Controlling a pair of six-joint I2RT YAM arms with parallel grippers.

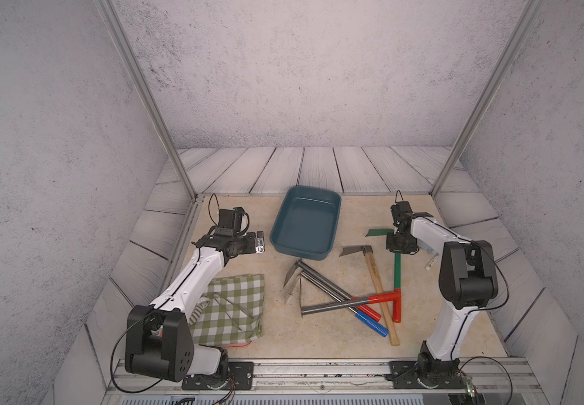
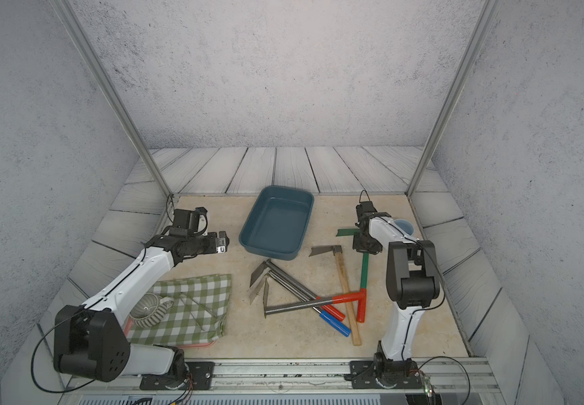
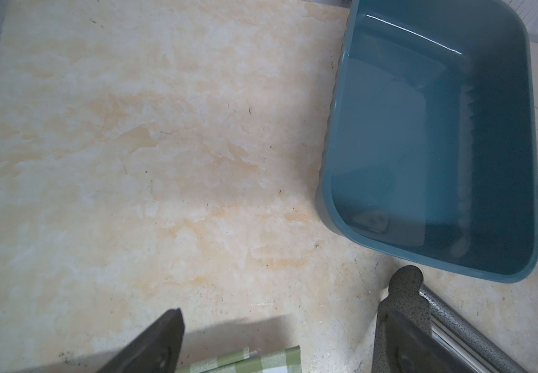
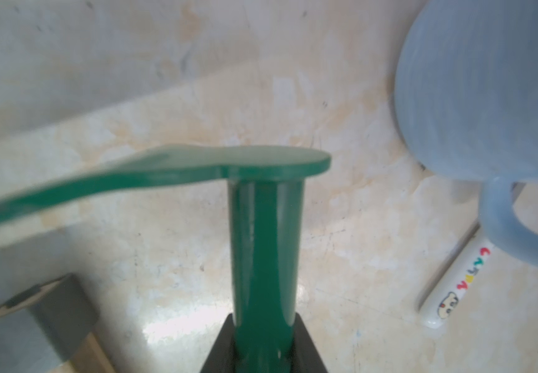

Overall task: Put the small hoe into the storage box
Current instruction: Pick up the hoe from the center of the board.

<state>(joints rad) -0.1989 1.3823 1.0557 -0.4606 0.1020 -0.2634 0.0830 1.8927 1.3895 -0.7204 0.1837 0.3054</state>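
Small hoe point(image 4: 264, 245) pinched in right gripper point(image 1: 401, 245), mug point(image 4: 481, 97) beside; wooden-handled hoe point(image 1: 376, 277) lies between it and storage box point(image 1: 304, 228); left gripper point(image 1: 259, 242) spread

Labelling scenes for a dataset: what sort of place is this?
Probably a mock garden-shed robot cell: two arms mounted on a rail, aluminium frame posts, hoes scattered on a stone-look tabletop.

The green hoe point(image 4: 263, 252) shows a blurred blade cut off by the right wrist view's edge — so is the light blue mug point(image 4: 474, 97). In a top view the right gripper point(image 1: 401, 245) hides its fingertips.
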